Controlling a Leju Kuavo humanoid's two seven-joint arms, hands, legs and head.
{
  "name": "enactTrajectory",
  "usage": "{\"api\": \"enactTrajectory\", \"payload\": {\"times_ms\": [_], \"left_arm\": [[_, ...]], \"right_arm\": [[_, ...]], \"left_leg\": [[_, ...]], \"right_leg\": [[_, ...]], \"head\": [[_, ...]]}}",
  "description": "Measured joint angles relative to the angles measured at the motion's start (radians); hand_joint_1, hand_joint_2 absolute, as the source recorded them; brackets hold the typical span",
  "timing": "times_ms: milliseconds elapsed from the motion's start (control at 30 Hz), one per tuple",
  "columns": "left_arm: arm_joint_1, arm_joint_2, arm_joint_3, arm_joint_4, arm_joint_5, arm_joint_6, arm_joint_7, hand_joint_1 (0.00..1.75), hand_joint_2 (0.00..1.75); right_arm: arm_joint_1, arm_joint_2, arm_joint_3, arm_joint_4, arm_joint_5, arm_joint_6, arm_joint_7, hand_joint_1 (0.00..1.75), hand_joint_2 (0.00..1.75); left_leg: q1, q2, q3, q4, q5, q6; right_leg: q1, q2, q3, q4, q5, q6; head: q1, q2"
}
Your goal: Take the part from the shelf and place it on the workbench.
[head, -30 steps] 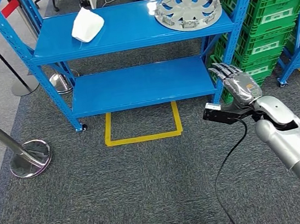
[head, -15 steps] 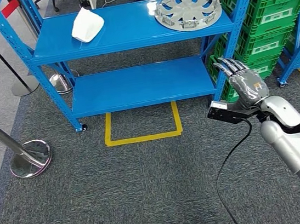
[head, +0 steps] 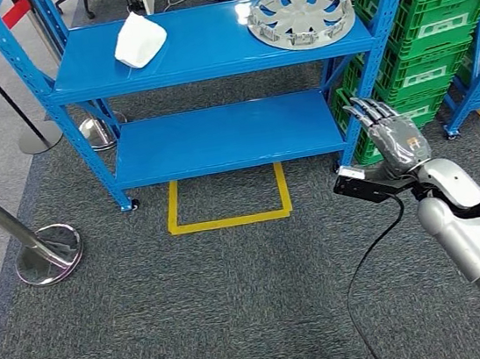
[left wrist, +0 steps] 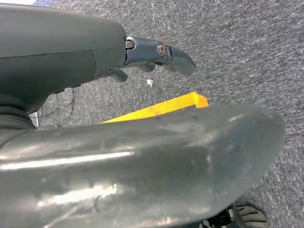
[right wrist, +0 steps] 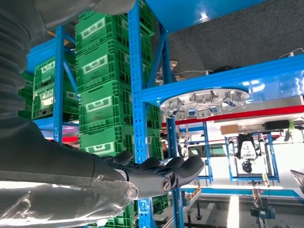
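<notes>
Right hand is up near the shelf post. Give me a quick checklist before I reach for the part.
1. Wheel cover lying on the top shelf: ok.
2. Right hand holding nothing, fingers apart: ok.
3. Right hand at the cover: not ok, it is higher than the top shelf, beside the post.
4. Post between hand and cover: ok, it is to the side.
5. Left hand free: ok.
6. White part apart from the cover: ok.
</notes>
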Motion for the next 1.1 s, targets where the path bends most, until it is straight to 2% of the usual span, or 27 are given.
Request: {"api": "enactTrajectory", "payload": {"times_ms": [733, 900, 1033, 1100], "left_arm": [[0.0, 0.0, 0.0, 0.0, -0.001, 0.001, 0.003, 0.0, 0.0], [0.0, 0.0, 0.0, 0.0, 0.001, 0.0, 0.003, 0.0, 0.0], [0.0, 0.001, 0.0, 0.0, 0.001, -0.002, 0.003, 0.0, 0.0], [0.0, 0.0, 0.0, 0.0, 0.001, -0.002, 0.003, 0.0, 0.0]], "right_arm": [[0.015, 0.0, -0.01, 0.0, 0.0, 0.0, -0.003, 0.0, 1.75], [0.017, 0.0, -0.01, 0.0, 0.0, 0.001, -0.003, 0.0, 1.75], [0.017, 0.0, -0.011, -0.004, 0.0, 0.001, -0.003, 0.0, 1.75], [0.017, -0.002, -0.015, -0.008, 0.0, 0.001, -0.004, 0.0, 1.75]], "left_leg": [[-0.002, 0.0, -0.002, 0.003, -0.001, 0.002], [-0.005, 0.0, -0.005, 0.01, -0.005, 0.009], [-0.005, 0.001, -0.006, 0.008, -0.006, 0.021], [0.001, 0.004, 0.003, -0.005, 0.0, 0.029]], "right_leg": [[-0.003, 0.0, 0.0, -0.001, 0.001, 0.001], [-0.006, 0.0, 0.0, -0.001, 0.002, 0.008], [-0.007, 0.001, 0.002, -0.008, 0.004, 0.019], [-0.005, 0.002, -0.007, 0.011, -0.013, 0.025]], "head": [[0.0, 0.0], [0.0, 0.0], [0.0, 0.0], [0.001, 0.0]]}}
